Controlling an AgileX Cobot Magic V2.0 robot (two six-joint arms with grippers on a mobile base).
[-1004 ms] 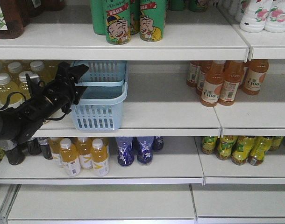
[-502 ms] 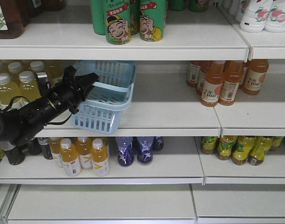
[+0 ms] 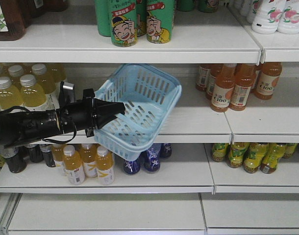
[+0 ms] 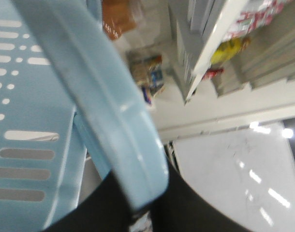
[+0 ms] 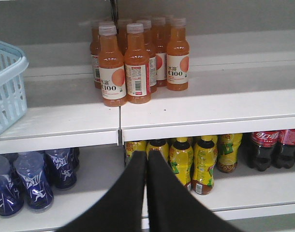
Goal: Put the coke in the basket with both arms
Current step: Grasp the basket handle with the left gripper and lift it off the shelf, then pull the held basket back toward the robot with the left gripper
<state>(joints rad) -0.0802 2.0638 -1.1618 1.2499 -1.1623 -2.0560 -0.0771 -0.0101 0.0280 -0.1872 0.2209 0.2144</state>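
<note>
The light blue basket [image 3: 144, 105] hangs tilted, half off the middle shelf, its open side facing up and forward. My left gripper [image 3: 112, 111] is shut on its near rim. In the left wrist view the rim [image 4: 106, 116] fills the frame and runs down into the black jaws of the left gripper [image 4: 140, 212]. My right gripper [image 5: 146, 162] is shut and empty, in front of the lower shelf. Coke bottles [image 5: 265, 145] with red labels stand on that shelf, to the gripper's right. The basket's corner [image 5: 7, 92] shows at the left of the right wrist view.
Orange juice bottles [image 3: 237, 85] stand right of the basket on the middle shelf, pale yellow bottles [image 3: 27, 90] on its left. Blue bottles [image 3: 142, 159] and yellow juice bottles [image 3: 86, 164] sit below it. Yellow-green tea bottles [image 5: 196, 162] stand just behind the right gripper.
My left gripper has swung right and outward with the basket in its grip. The basket went from flat on the shelf to tilted and partly past the shelf edge.
</note>
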